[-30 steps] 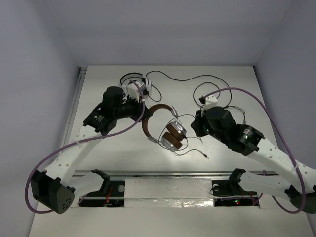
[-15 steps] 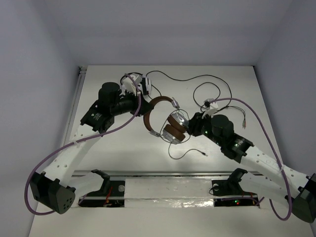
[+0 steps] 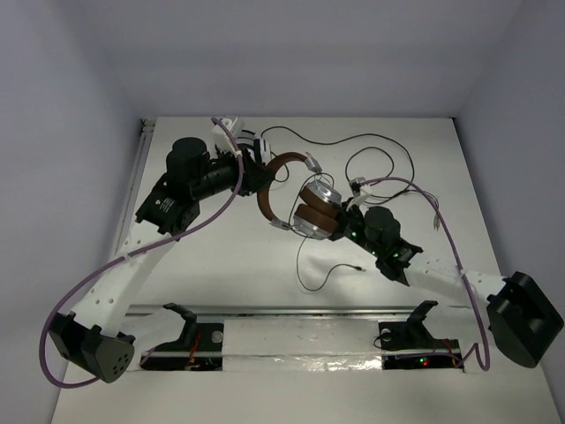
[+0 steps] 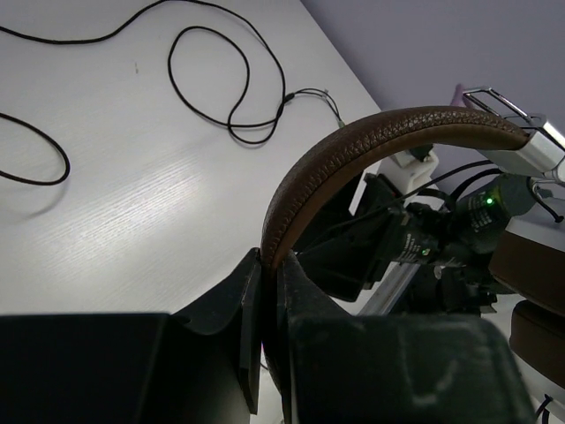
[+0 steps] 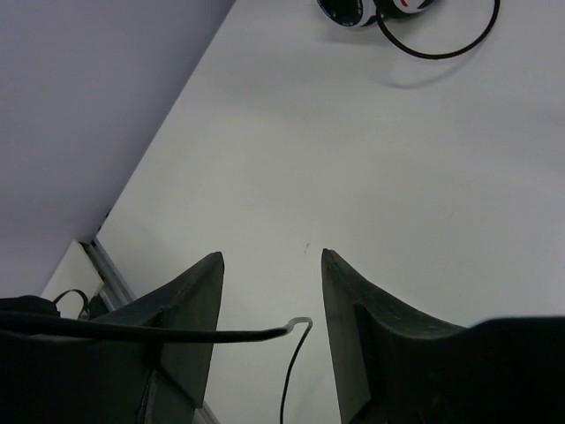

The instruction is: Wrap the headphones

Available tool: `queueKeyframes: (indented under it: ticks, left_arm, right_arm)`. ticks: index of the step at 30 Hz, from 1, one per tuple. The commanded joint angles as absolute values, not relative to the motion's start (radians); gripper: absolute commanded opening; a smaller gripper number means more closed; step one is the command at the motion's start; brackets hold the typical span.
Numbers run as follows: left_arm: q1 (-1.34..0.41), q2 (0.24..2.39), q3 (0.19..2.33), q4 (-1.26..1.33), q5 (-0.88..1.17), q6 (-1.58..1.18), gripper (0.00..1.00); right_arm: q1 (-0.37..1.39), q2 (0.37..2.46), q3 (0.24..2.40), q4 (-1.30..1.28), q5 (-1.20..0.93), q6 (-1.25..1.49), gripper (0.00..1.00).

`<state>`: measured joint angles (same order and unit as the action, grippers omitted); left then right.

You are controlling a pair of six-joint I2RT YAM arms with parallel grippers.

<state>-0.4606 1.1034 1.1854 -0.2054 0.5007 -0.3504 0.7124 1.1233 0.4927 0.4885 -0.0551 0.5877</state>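
The headphones (image 3: 281, 170) have a brown headband and brown-and-silver ear cups (image 3: 315, 210), and they hang above the middle of the table. My left gripper (image 3: 257, 173) is shut on the headband (image 4: 380, 132), which rises from between its jaws (image 4: 269, 258). The thin dark cable (image 3: 303, 268) droops from the cups to the table. Just right of the cups, my right gripper (image 3: 341, 224) is open. In the right wrist view the cable (image 5: 296, 329) lies loose between the spread fingers of the right gripper (image 5: 272, 265).
White-and-black headphones (image 5: 364, 9) with a black cable loop lie at the back left, mostly hidden under my left arm in the top view. More black cable (image 3: 380, 152) loops over the back right. A metal rail (image 3: 300, 310) runs along the near edge.
My right gripper has opened and slid left up to the ear cups. My left gripper has carried the headphones up and toward the back, and the cable now droops lower.
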Motion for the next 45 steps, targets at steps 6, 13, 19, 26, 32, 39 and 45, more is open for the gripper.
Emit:
queueKeyframes:
  ticks: [6, 13, 19, 26, 32, 39, 45]
  left_arm:
    - [-0.456, 1.088, 1.287, -0.149, 0.436, -0.431, 0.0]
    - [-0.456, 1.094, 1.305, -0.111, 0.397, -0.475, 0.0]
    - [-0.456, 1.103, 1.321, -0.104, 0.362, -0.491, 0.0]
    - [-0.456, 1.105, 1.279, -0.037, 0.311, -0.54, 0.0]
    - [-0.456, 1.077, 1.247, -0.029, 0.281, -0.574, 0.0]
    - [-0.456, 1.088, 1.236, -0.012, 0.221, -0.591, 0.0]
    - [-0.456, 1.108, 1.194, 0.024, 0.014, -0.606, 0.0]
  right_arm:
    - [0.704, 1.281, 0.494, 0.768, -0.117, 0.623, 0.55]
    - [0.704, 1.39, 0.446, 0.928, -0.158, 0.689, 0.54]
    - [0.704, 1.473, 0.453, 0.997, -0.192, 0.712, 0.46]
    - [0.726, 1.512, 0.445, 1.048, -0.201, 0.735, 0.27]
    - [0.735, 1.548, 0.476, 1.065, -0.225, 0.745, 0.02]
    - [0.771, 1.523, 0.439, 1.049, -0.218, 0.759, 0.0]
    - [0.906, 1.39, 0.454, 0.797, -0.112, 0.73, 0.0]
